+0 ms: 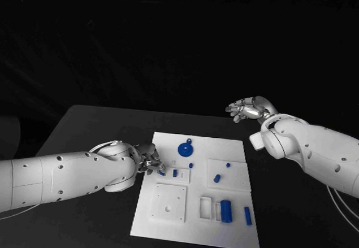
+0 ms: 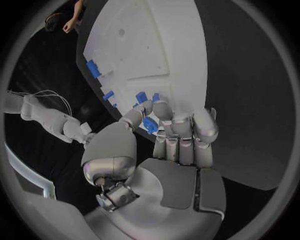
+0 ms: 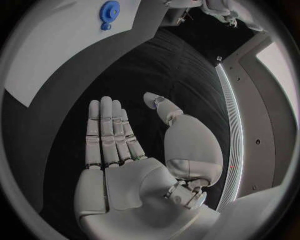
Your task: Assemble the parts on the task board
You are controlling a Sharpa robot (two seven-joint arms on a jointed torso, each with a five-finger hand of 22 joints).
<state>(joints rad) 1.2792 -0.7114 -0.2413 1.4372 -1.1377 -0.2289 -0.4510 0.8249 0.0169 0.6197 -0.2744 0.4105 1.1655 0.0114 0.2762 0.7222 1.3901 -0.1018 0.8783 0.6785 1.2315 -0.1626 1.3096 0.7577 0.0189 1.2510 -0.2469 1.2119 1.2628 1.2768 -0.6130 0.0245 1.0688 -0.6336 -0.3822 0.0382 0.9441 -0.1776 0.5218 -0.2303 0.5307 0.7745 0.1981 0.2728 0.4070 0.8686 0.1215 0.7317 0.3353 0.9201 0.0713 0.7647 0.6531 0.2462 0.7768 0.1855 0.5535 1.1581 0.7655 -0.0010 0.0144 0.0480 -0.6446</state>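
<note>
— Now, about the small blue part (image 2: 150,125): pinched between thumb and fingertips of the left hand (image 1: 147,157), just over the left side of the task board (image 1: 221,242). Seen from the left wrist, held close above the white plate, beside two other blue pieces.

— Set in yet?

— Cannot tell; looks still gripped, not released. Judged to be the placing step, with the piece being brought to a seat in the raised block near the board's middle left.

— And the rest of the board?

— Blue gear (image 1: 186,150) lying near the far edge, a short blue peg (image 1: 217,178) on the right-hand panel, a blue cylinder (image 1: 226,210) and a slimmer blue pin (image 1: 247,215) lying by the near right corner, next to a white slotted block (image 1: 204,208). Square white plate (image 1: 171,201) with a centre hole at near left, nothing in it.

— Right hand?

— Right hand (image 1: 247,110) raised well beyond the board's far right corner, over the black table (image 1: 89,130). Fingers straight and spread, palm bare, holding nothing.

— Next move?

— Probably lining the part up over its socket, lowering straight, pressing lightly, then letting go. Calls for fine alignment, since the fingers cover the seat. Risk of tilting or jamming if pushed off-axis. Plenty left to assemble afterwards.
</note>
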